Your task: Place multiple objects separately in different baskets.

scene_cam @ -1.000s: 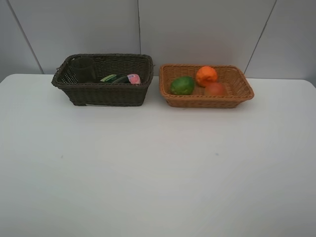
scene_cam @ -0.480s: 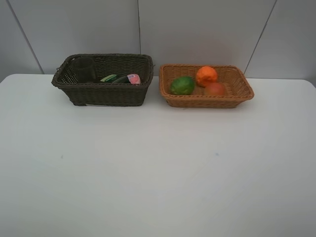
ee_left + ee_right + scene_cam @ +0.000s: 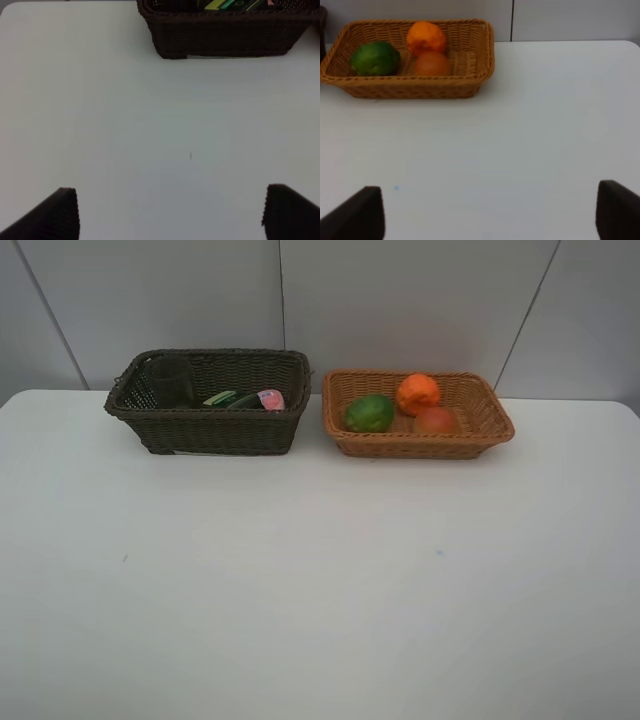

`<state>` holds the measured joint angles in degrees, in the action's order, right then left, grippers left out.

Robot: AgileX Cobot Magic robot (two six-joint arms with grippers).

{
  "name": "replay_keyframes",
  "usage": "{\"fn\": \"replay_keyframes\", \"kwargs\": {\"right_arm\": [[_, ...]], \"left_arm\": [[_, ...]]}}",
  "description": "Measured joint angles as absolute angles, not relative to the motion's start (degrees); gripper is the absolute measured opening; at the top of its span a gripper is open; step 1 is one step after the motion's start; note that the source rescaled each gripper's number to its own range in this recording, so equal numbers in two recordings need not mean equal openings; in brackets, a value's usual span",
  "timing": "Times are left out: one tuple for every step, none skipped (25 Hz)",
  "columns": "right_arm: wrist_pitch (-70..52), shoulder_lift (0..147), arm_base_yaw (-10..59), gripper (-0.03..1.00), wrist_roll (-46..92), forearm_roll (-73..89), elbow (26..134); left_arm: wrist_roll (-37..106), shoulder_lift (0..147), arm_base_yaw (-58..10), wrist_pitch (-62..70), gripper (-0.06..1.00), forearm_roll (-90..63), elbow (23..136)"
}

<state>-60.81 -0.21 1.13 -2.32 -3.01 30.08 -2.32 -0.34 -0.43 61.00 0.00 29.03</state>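
Exterior high: green oval fruit (image 3: 369,413) lies in tan basket (image 3: 480,426); both pincers (image 3: 170,212) (image 3: 490,212) gape empty.

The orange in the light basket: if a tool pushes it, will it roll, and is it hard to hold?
The orange looks round, so it would probably roll when pushed, though the green fruit, the red-orange fruit and the light basket walls around it should stop it soon. Its skin looks matte and dimpled, so grip is likely fair. It is probably firm.
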Motion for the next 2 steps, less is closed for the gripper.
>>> {"fn": "replay_keyframes", "kwargs": {"right_arm": [[-60.8, -0.2, 1.1, 0.87, -2.3, -3.0, 30.1], [-60.8, -0.2, 1.1, 0.87, -2.3, -3.0, 30.1]], "left_arm": [[-2.3, -0.3, -0.4, 61.0, 0.95, 0.0, 29.0], [-2.3, -0.3, -0.4, 61.0, 0.95, 0.0, 29.0]]}}
